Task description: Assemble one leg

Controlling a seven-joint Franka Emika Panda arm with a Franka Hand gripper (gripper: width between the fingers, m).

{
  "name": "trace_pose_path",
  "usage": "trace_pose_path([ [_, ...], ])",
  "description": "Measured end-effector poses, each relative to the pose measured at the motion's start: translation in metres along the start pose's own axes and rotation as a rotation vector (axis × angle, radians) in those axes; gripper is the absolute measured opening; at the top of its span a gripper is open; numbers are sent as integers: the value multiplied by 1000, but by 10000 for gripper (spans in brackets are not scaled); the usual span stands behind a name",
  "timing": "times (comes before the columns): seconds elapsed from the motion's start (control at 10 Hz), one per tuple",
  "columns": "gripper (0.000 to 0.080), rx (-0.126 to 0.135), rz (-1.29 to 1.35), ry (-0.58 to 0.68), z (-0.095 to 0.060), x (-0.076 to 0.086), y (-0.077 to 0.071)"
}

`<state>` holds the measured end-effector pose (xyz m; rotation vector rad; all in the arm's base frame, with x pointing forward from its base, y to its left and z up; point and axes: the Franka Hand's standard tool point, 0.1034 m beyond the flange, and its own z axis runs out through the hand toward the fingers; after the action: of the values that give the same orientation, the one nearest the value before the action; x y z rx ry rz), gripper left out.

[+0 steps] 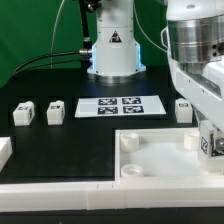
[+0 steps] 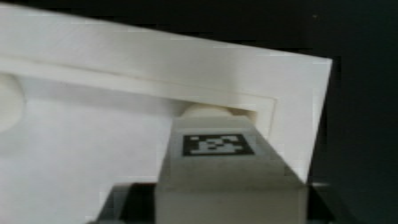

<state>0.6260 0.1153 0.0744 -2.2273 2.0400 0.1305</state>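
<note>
My gripper (image 1: 209, 143) is at the exterior view's right, over the near right corner of the large white panel (image 1: 160, 158). It is shut on a small white leg (image 1: 207, 146) with a square tag. In the wrist view the leg (image 2: 215, 150) stands between the dark fingers (image 2: 128, 200), and its far end meets the recessed corner of the panel (image 2: 125, 90). I cannot tell how deep it sits there. Three more legs lie on the table: two at the left (image 1: 24, 113) (image 1: 55, 112) and one at the right (image 1: 183, 108).
The marker board (image 1: 120, 106) lies mid-table in front of the robot base (image 1: 112, 50). A white block (image 1: 5, 150) sits at the left edge. A long white rail (image 1: 90, 192) runs along the front. The panel has a round hole at its near left corner (image 1: 129, 141).
</note>
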Motion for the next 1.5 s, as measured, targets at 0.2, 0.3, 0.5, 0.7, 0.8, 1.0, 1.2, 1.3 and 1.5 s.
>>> trace_pose_path([
  [0.2,294,-1,-20,-1,0,-1,0],
  [0.3,529,-1,-43,-1,1,-1,0],
  [0.5,611,-2,-103,2,1,-1,0],
  [0.7,642,-8,-359,0,2,-3,2],
  [0.8,647,-9,-506,1,2,-4,2],
  [1.0,649,-13,-725,5,3,-4,2],
  [1.2,649,-16,-959,6,3,-6,0],
  [1.3,649,-20,-1077,15,1,-7,-1],
  [1.5,649,-33,-1325,30,-1,-6,-4],
])
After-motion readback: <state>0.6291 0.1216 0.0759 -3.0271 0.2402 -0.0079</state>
